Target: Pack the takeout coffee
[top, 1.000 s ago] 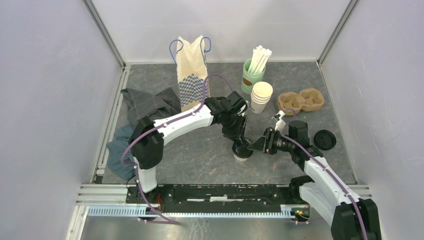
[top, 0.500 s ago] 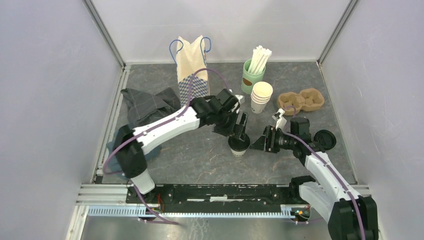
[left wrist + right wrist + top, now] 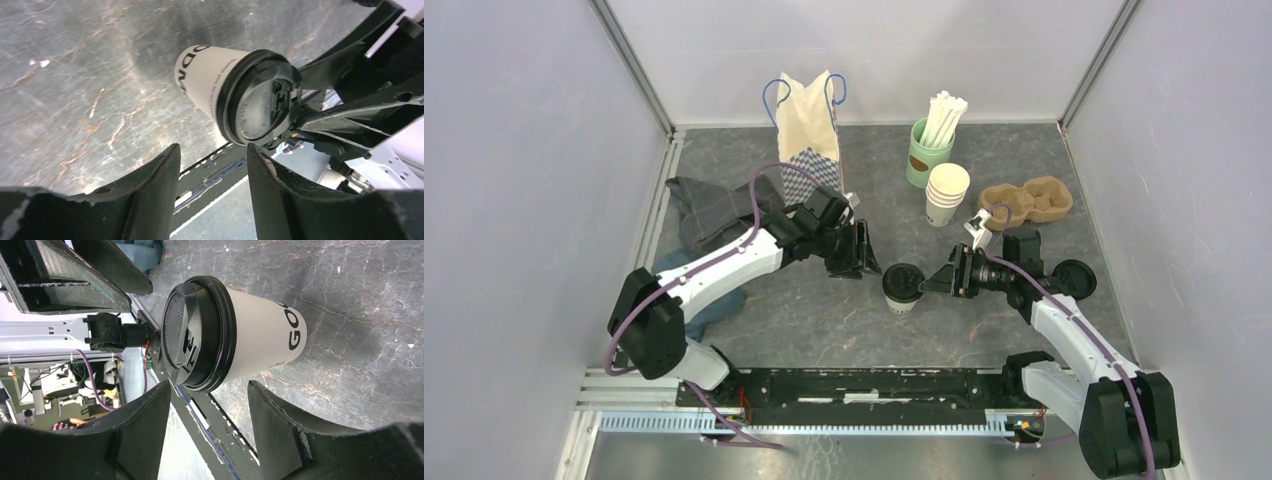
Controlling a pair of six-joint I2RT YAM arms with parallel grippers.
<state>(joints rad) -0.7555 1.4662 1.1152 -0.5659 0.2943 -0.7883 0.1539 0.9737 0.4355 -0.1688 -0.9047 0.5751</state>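
A white paper cup with a black lid (image 3: pixel 903 287) stands upright on the table between the two grippers. It shows in the left wrist view (image 3: pixel 235 90) and the right wrist view (image 3: pixel 235 335). My left gripper (image 3: pixel 871 262) is open and empty, just left of the cup and apart from it. My right gripper (image 3: pixel 934 281) is open and empty, just right of the cup, its jaws short of the cup. A stack of lidless white cups (image 3: pixel 946 194) stands behind. A spare black lid (image 3: pixel 1074 279) lies at the right.
A paper bag (image 3: pixel 809 140) with blue handles stands at the back. A green cup of white straws (image 3: pixel 929 150) and a brown pulp carrier (image 3: pixel 1026 201) sit at the back right. Grey and blue cloths (image 3: pixel 714 215) lie at the left.
My left gripper has let go of the lidded cup and drawn back to the left. The cup now stands free. My right gripper has stayed close on the cup's right.
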